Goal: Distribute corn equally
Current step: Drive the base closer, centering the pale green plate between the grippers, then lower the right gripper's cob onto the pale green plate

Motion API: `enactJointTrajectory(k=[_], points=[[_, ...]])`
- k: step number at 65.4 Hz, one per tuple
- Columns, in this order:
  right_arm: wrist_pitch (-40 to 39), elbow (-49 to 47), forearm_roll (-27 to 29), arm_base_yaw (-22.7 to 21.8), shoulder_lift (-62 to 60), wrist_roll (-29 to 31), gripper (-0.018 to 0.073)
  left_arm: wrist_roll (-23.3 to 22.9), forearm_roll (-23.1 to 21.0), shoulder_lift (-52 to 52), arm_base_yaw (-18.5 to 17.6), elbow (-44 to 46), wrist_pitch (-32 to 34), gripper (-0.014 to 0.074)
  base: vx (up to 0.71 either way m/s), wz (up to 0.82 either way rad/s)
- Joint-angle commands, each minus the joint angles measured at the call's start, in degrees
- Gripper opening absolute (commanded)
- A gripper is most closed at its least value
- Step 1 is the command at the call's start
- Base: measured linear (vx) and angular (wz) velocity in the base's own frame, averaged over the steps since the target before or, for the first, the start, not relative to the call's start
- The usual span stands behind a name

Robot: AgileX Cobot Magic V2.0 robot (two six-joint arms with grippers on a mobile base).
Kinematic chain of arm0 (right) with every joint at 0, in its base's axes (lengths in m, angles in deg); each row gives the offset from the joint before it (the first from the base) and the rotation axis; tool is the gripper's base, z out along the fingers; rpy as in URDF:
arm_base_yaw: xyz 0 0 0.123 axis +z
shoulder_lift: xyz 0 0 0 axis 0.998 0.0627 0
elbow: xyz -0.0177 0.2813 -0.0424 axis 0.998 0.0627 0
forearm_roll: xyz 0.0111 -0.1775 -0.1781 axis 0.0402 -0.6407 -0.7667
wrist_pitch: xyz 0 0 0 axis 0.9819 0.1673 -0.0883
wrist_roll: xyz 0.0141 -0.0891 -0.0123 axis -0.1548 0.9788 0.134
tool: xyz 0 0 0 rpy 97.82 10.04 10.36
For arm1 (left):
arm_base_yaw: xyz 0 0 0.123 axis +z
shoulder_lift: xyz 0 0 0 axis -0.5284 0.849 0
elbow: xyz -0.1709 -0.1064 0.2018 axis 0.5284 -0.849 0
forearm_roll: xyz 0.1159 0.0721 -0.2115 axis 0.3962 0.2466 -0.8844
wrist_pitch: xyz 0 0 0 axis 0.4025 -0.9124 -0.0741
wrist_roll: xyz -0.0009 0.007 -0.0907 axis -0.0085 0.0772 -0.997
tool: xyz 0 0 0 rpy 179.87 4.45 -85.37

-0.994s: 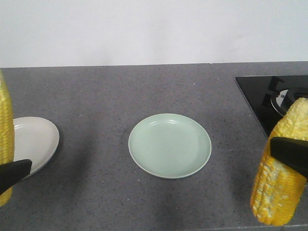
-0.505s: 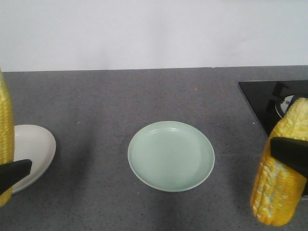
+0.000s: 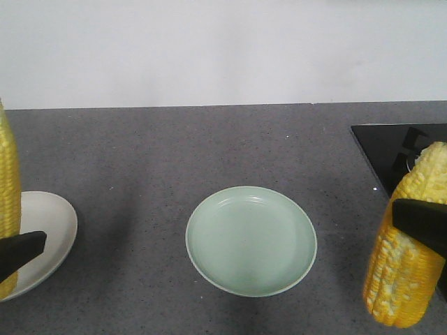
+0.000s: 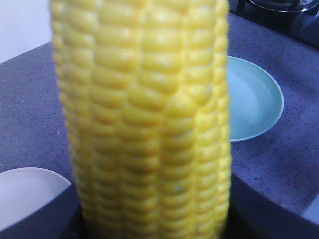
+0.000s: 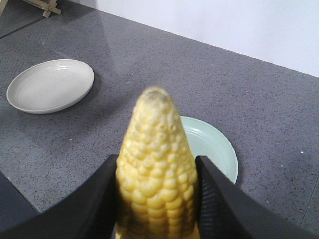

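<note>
Each gripper holds one corn cob upright. At the front view's left edge stands a golden corn cob (image 3: pixel 7 188), and one black finger (image 3: pixel 22 248) of my left gripper crosses it. That cob (image 4: pixel 149 124) covers the middle of the left wrist view, with the dark jaws showing on both sides at the bottom. My right gripper (image 5: pixel 156 164) is shut on a paler, tapered corn cob (image 5: pixel 154 124), tip up, seen at the front view's right edge (image 3: pixel 405 279). A light green plate (image 3: pixel 251 241) lies bare in the middle between the arms. A white plate (image 3: pixel 45 227) lies bare at the left.
A black hob (image 3: pixel 394 150) is set into the grey counter at the right, behind the right cob. A white wall runs along the counter's far edge. A small wooden stand (image 5: pixel 44 7) sits at the far corner in the right wrist view.
The counter, both plates and the hob have slid lower in the front view. Both grippers and their cobs keep the same place in the frame.
</note>
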Motion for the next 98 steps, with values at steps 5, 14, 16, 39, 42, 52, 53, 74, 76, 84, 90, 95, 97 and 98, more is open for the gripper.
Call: enactJointTrajectory(k=[5,14,16,39,42,52,53,74,76,84,90,95,97,98], points=[[-3.4,-1.3,1.5,-0.4,0.1,0.6,0.0254,0.0,-1.2,-0.1,0.0,1.3,4.0,0.0244,0.04,0.01],[-3.4,-1.3,1.5,-0.4,0.1,0.6,0.0254,0.0,-1.2,-0.1,0.0,1.3,4.0,0.0244,0.04,0.00],[-3.4,-1.3,1.5,-0.4,0.1,0.6,0.0254,0.0,-1.2,-0.1,0.0,1.3,4.0,0.0244,0.04,0.00],[-3.4,-1.3,1.5,-0.4,0.1,0.6,0.0254,0.0,-1.2,-0.1,0.0,1.3,4.0,0.0244,0.01,0.00],[-3.4,-1.3,1.5,-0.4,0.1,0.6,0.0254,0.0,-1.2,-0.1,0.0,1.3,4.0,0.0244,0.00,0.00],[-3.4,-1.3,1.5,-0.4,0.1,0.6,0.0254,0.0,-1.2,-0.1,0.0,1.3,4.0,0.0244,0.00,0.00],[-3.4,-1.3,1.5,-0.4,0.1,0.6,0.0254,0.0,-1.2,-0.1,0.0,1.3,4.0,0.0244,0.00,0.00],[-3.4,-1.3,1.5,-0.4,0.1,0.6,0.0254,0.0,-1.2,-0.1,0.0,1.3,4.0,0.0244,0.00,0.00],[-3.4,-1.3,1.5,-0.4,0.1,0.6,0.0254,0.0,-1.2,-0.1,0.0,1.3,4.0,0.0244,0.00,0.00],[-3.4,-1.3,1.5,-0.4,0.1,0.6,0.0254,0.0,-1.2,-0.1,0.0,1.3,4.0,0.0244,0.00,0.00],[-3.4,-1.3,1.5,-0.4,0.1,0.6,0.0254,0.0,-1.2,-0.1,0.0,1.3,4.0,0.0244,0.00,0.00],[-3.4,-1.3,1.5,-0.4,0.1,0.6,0.0254,0.0,-1.2,-0.1,0.0,1.3,4.0,0.0244,0.00,0.00],[-3.4,-1.3,1.5,-0.4,0.1,0.6,0.0254,0.0,-1.2,-0.1,0.0,1.3,4.0,0.0244,0.00,0.00],[-3.4,-1.3,1.5,-0.4,0.1,0.6,0.0254,0.0,-1.2,-0.1,0.0,1.3,4.0,0.0244,0.00,0.00]])
